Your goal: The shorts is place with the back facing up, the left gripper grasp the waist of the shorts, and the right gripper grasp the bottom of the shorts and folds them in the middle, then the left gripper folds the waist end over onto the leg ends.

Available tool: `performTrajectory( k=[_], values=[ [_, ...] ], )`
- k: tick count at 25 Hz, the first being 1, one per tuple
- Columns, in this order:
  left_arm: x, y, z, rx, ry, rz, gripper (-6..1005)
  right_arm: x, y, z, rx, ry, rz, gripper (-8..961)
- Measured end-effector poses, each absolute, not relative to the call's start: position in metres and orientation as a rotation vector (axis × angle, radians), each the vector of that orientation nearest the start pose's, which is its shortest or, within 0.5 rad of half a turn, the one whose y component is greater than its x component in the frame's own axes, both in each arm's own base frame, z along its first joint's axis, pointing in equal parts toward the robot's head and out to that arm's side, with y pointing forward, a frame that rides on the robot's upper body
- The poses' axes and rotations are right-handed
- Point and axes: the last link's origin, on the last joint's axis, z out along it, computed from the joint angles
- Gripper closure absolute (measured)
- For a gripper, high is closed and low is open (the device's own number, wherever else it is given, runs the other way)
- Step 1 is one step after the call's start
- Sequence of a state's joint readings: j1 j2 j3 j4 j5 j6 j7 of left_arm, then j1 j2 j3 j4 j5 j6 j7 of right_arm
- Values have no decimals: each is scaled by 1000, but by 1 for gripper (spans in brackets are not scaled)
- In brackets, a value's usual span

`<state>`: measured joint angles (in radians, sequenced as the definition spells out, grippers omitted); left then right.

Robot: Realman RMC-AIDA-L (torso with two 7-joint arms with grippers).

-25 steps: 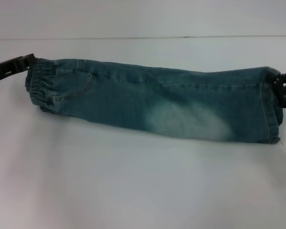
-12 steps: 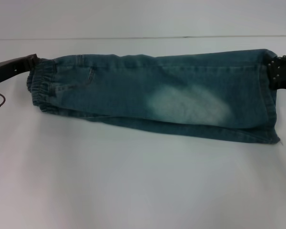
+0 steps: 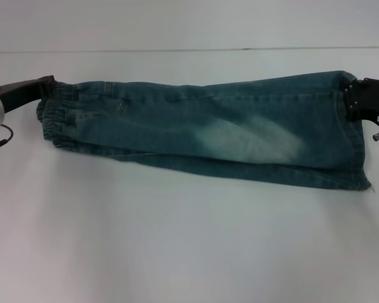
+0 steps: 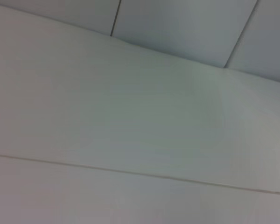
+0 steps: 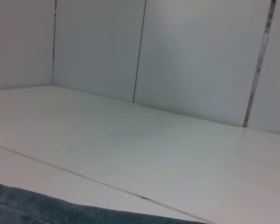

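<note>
Two grippers are on the shorts (image 3: pixel 202 136) right now, one at each end, and the denim is stretched long across the white table (image 3: pixel 177 252), running from near the left edge to near the right edge, a bit toward the far side. It looks already doubled lengthwise: a lower layer peeks out along the near side under the top one, so I'd say the first fold is basically down or just landing.

The waist (image 3: pixel 54 117), that gathered elastic bit, sits at the left end. The left gripper (image 3: pixel 43 85) is clamped on its far corner, fingers pinched narrow on the fabric as far as I can tell. The leg hems (image 3: pixel 354 136) are at the right end, and the right gripper (image 3: pixel 347 101) has the far corner of the hem pinched the same way.

Holding opposite ends like that makes sense to me: it keeps the cloth taut so the fold lies flat instead of bunching in the middle. The far edge looks held slightly off the table while the near layer rests flat.

Neither wrist camera helps much. The left one shows only bare table and wall; the right one catches a sliver of denim at its edge.

My guess is the waist-to-hems fold comes next.
</note>
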<state>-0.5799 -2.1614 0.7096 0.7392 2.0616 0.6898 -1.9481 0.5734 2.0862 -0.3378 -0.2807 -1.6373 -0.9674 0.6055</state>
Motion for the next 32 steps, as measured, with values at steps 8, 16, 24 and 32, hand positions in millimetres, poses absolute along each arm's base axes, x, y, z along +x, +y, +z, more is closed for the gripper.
performTrajectory(
  k=[8, 16, 24, 32],
  values=[
    [-305, 419, 18, -1821, -1179, -447, 963, 337, 375, 3, -1947, 530, 455, 909],
    [-305, 420, 18, -1818, -1164, -434, 962, 341, 376, 3, -1927, 557, 434, 901],
    [-303, 420, 10, -1850, -1146, -400, 961, 344, 377, -1, -1932, 580, 394, 894],
    [-302, 421, 8, -1849, -1135, -388, 832, 343, 381, -9, -1976, 578, 331, 887]
  ],
)
